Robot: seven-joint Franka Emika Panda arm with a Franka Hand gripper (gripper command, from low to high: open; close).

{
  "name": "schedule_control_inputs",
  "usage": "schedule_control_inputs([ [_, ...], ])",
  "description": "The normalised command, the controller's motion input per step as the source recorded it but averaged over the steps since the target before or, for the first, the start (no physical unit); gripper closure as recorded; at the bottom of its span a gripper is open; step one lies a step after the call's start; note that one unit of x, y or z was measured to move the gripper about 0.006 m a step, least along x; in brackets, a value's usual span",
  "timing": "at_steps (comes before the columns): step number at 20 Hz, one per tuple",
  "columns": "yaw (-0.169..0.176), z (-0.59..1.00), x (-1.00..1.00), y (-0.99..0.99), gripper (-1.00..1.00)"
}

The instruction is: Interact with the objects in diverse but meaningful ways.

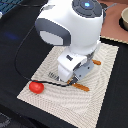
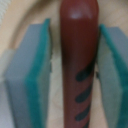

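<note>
A: What have I got on the wrist view?

B: The sausage (image 2: 78, 65) fills the middle, dark brown-red with three dark slash marks on it. Its long axis runs lengthwise down the gap between the fingers (image 2: 31, 75), parallel to the pad faces, rounded end toward the far side of that picture.

A: Is the gripper (image 2: 75, 70) on it?

B: The jaws stand apart on either side of it. The pad on one side looks to touch it; on the other side I see a thin gap, so I cannot tell whether it is gripped.

A: And from outside?

B: The arm is low over the striped placemat (image 1: 95, 100), hiding the sausage. The red tomato (image 1: 36, 87) sits on the mat's corner toward the exterior view's left, well apart from the gripper (image 1: 74, 76). Something orange shows just beside the fingers.
</note>
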Motion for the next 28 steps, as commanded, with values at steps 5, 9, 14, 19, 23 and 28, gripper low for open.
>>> schedule_control_inputs([
  [5, 0.128, 1.0, 0.2, 0.4, -1.0],
  [9, 0.194, 0.64, 0.11, 0.45, -1.0],
  [14, 0.174, -0.2, -0.21, 0.51, -1.0],
  [19, 0.135, -0.59, -0.58, 0.45, -1.0],
  [23, 0.107, -0.72, -0.75, 0.41, -1.0],
  [28, 0.075, -0.74, -0.75, 0.41, -1.0],
])
